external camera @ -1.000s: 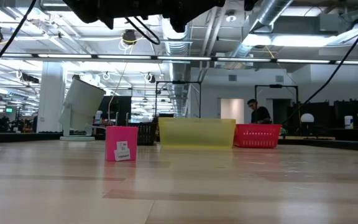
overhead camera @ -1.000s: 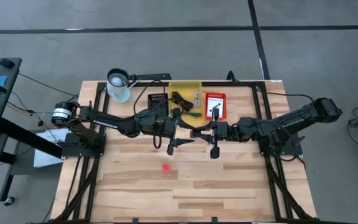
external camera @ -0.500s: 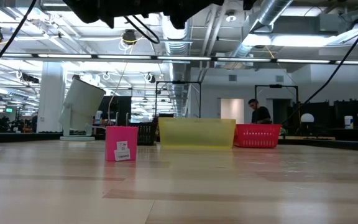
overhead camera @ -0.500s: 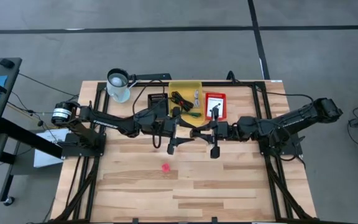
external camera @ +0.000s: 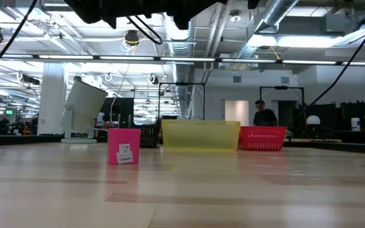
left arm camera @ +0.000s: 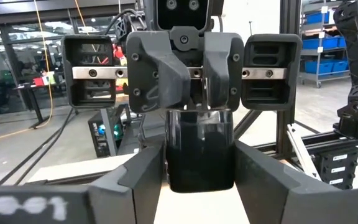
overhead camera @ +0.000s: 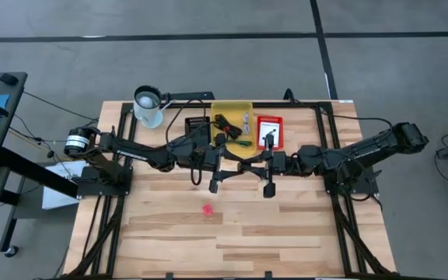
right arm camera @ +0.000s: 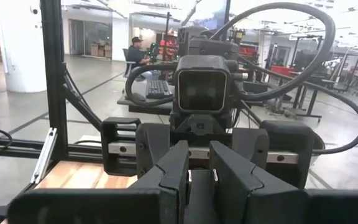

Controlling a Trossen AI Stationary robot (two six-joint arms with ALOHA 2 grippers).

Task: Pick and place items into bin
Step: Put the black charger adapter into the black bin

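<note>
My two arms meet over the table's middle, held high and pointing at each other. The left gripper point(overhead camera: 237, 166) point(left arm camera: 197, 193) is partly open. The right gripper point(overhead camera: 245, 166) point(right arm camera: 199, 171) is closed on a black object, which stands between the left's fingers; I cannot see them touching it. The tiny pink-red cube point(overhead camera: 207, 208) point(external camera: 123, 146) sits on the wood, nearer than both grippers. The yellow bin point(overhead camera: 222, 110) point(external camera: 201, 135) at the far edge holds the black coiled cable point(overhead camera: 224, 122), the green stick point(overhead camera: 243, 143) and the silver-grey part point(overhead camera: 246, 122). The white-and-black piece point(overhead camera: 269, 138) lies in the red basket point(overhead camera: 279, 132).
A white jug point(overhead camera: 148, 106) point(external camera: 81, 114) stands at the far left, with a small black basket point(overhead camera: 197, 124) beside the yellow bin. Black frame rails run along both table sides. Bare wood lies around the cube towards the near edge. A person point(external camera: 263, 116) stands far behind the table.
</note>
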